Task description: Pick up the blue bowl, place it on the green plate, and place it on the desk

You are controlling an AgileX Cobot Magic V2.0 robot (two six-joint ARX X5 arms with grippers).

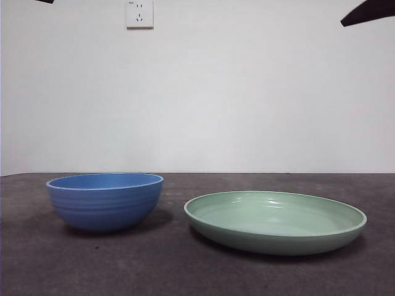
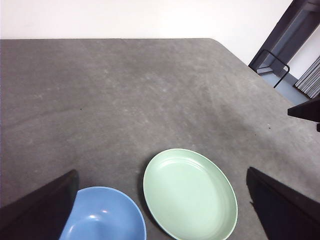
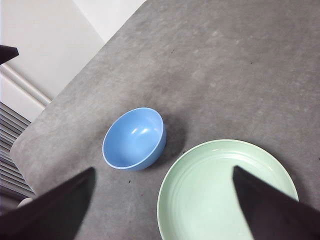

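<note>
The blue bowl [image 1: 105, 200] stands upright and empty on the desk [image 1: 160, 265], at the left in the front view. The green plate [image 1: 275, 221] lies beside it on the right, a small gap apart, also empty. Both arms wait high above the desk. My left gripper [image 2: 161, 171] is open and empty, with the bowl [image 2: 102, 220] and the plate [image 2: 190, 192] far below it. My right gripper [image 3: 163, 169] is open and empty too, above the bowl [image 3: 134, 139] and the plate [image 3: 225, 192].
A white wall with a socket [image 1: 139, 13] stands behind the desk. Black arm tips show at the top corners of the front view [image 1: 367, 12]. The desk's rounded corner [image 2: 215, 42] and a dark frame [image 2: 280, 50] beyond it show in the left wrist view.
</note>
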